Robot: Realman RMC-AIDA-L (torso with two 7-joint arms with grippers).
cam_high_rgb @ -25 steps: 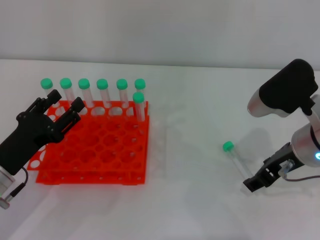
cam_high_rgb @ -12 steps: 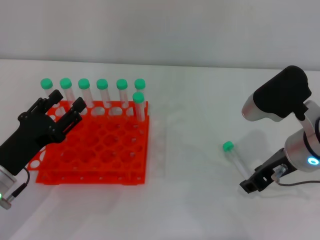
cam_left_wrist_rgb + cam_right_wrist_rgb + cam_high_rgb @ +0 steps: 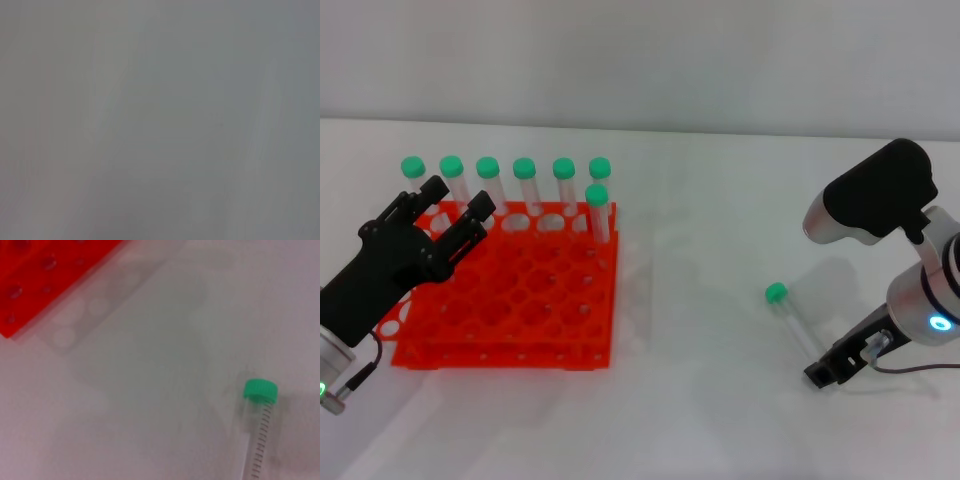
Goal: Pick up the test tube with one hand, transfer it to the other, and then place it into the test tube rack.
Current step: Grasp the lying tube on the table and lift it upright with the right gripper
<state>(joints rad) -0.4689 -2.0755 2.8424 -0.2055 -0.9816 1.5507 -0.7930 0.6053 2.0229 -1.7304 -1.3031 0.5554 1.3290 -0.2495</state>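
Observation:
The test tube (image 3: pixel 792 322), clear with a green cap, lies on the white table at the right, cap pointing away from me. It also shows in the right wrist view (image 3: pixel 260 435), lying flat. My right gripper (image 3: pixel 832 366) is low over the table at the tube's pointed end, just right of it. The orange-red test tube rack (image 3: pixel 520 300) stands at the left; its corner shows in the right wrist view (image 3: pixel 45 275). My left gripper (image 3: pixel 450 212) hovers open and empty over the rack's left side. The left wrist view shows only blank grey.
Several green-capped tubes (image 3: pixel 525 182) stand upright along the rack's back row, with one more (image 3: pixel 598 208) in the row in front at the right. Bare white table lies between the rack and the lying tube.
My right arm has lowered, keeping the gripper by the tube's tip. My left gripper has crept slightly right over the rack. The tube has not moved.

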